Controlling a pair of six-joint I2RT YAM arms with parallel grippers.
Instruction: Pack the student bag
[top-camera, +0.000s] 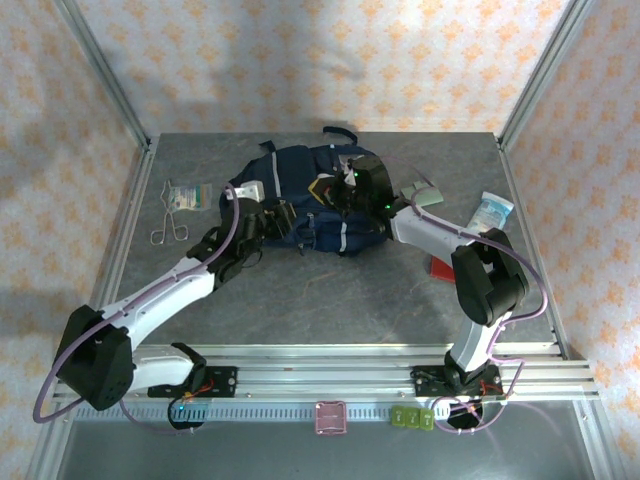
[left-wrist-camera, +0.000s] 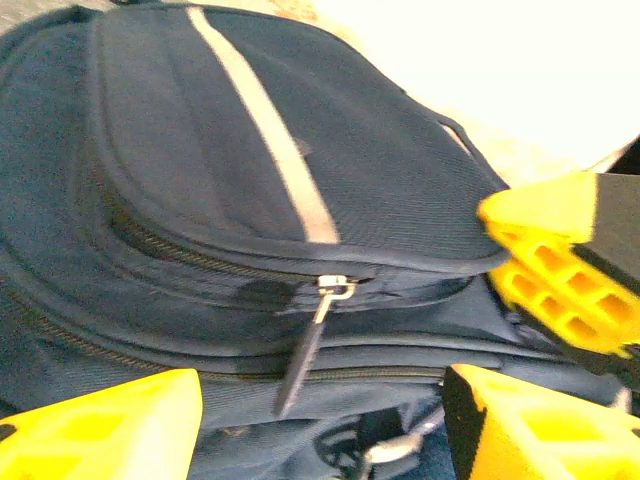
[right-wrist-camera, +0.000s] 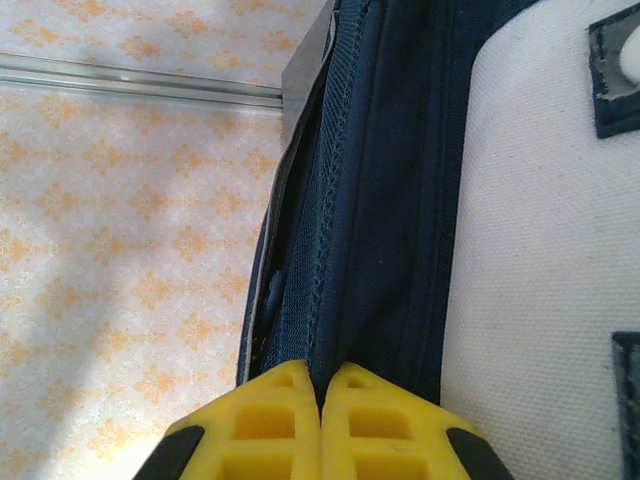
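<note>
Evidently unzipping was in hand: the right gripper (right-wrist-camera: 320, 420) pinched the bag's (top-camera: 300, 200) edge, shut tight; the left gripper (left-wrist-camera: 320, 425) stood part open, empty, at the zipper pull (left-wrist-camera: 305, 345), needing to nip it.

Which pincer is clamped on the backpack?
The right pincer: it is shut on navy fabric of the student bag, while the left pincer stands open before the zipper pull.

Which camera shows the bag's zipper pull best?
Left wrist: the zipper pull hangs close, mid-frame, on the student bag. From top external it is too small to tell; right wrist faces a fabric seam of the bag.
</note>
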